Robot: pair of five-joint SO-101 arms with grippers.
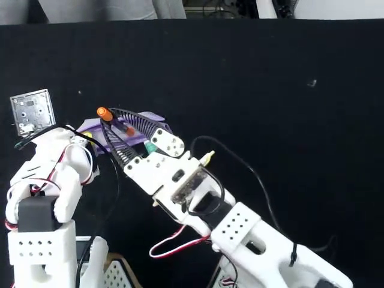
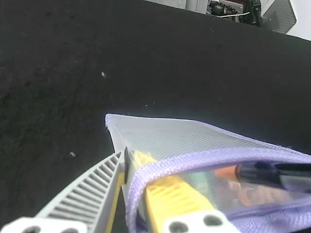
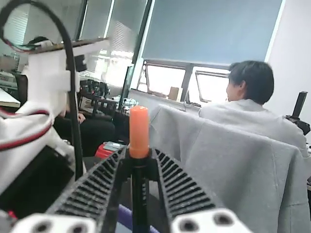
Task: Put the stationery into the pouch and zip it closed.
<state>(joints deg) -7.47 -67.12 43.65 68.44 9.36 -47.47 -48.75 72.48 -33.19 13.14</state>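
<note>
Left wrist view: the left gripper (image 2: pixel 130 158) is pressed together on the purple-trimmed mesh pouch (image 2: pixel 184 138). Its grey ribbed finger (image 2: pixel 92 194) lies outside the pouch's corner and its yellow finger (image 2: pixel 165 199) sits inside the mouth, with the zip edge pinched between them. The pouch is held up above the black tabletop (image 2: pixel 73 73) and stretches away from this gripper's tips, its mouth parted. Just past the yellow finger a dark barrel (image 2: pixel 272 172) crosses the opening. Blurred green and orange shapes (image 2: pixel 209 182) show through the mesh beside it, and I cannot tell what they are.

In the right wrist view the right gripper (image 3: pixel 138 154) is clamped on a pen (image 3: pixel 138 131). Its black ribbed fingers squeeze the barrel just under the orange cap, which stands up past the fingertips.

In the high view the two grippers meet at the pouch (image 1: pixel 153 117). The right gripper (image 1: pixel 111 120) has its tips at the end of the pouch nearest the left gripper (image 1: pixel 90 137), and the orange cap pokes out beyond them. The rest of the pouch runs back beneath the right gripper's fingers toward its wrist.
</note>
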